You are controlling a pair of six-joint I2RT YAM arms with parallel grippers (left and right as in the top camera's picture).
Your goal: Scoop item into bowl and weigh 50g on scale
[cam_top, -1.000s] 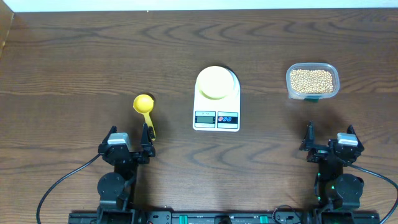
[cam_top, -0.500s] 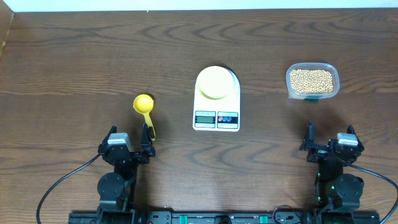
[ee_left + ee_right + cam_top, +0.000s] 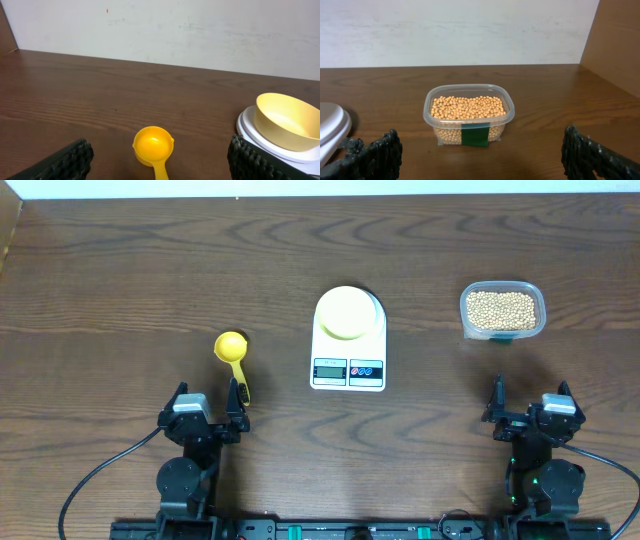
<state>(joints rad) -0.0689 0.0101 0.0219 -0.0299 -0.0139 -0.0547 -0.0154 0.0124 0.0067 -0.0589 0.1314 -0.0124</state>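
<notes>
Bases (image 3: 182, 478) of both arms sit at the near table edge, partly cut off by the bottom of the overhead view. L gripper (image 3: 208, 394) has its jaws spread wide, gripping nothing; R gripper (image 3: 531, 392) is equally wide and also holds nothing. Each wrist view shows only the ribbed black fingertips (image 3: 62, 162) in the lower corners, rest out of frame. Yellow scoop (image 3: 234, 360) lies flat just ahead of the L gripper, cup end away, handle pointing back at it. The handle tip runs right beside the finger on the scale side; can't tell if they touch, and the L wrist view clips the handle at the bottom edge. Scoop cup shows bare yellow inside. Mid-table is the white digital scale (image 3: 348, 370), w/ display and three buttons on its near edge; readout too small to read. Pale-yellow bowl (image 3: 347, 312) sits on the scale's far end, inside bare. L wrist view clips scale and bowl at the right edge; R wrist view catches only a white corner at left. Soybeans (image 3: 501, 307) fill the clear plastic tub (image 3: 540, 317) at far R, well apart from the scale and straight ahead of the R gripper. Green label (image 3: 475, 135) on the tub's near wall hides the beans behind it. Table (image 3: 120, 270) is dark brown wood grain, matte. Past its far edge is a white wall (image 3: 460, 30) w/ faint scuffs, and a brown panel (image 3: 615, 40) stands at the R side.
</notes>
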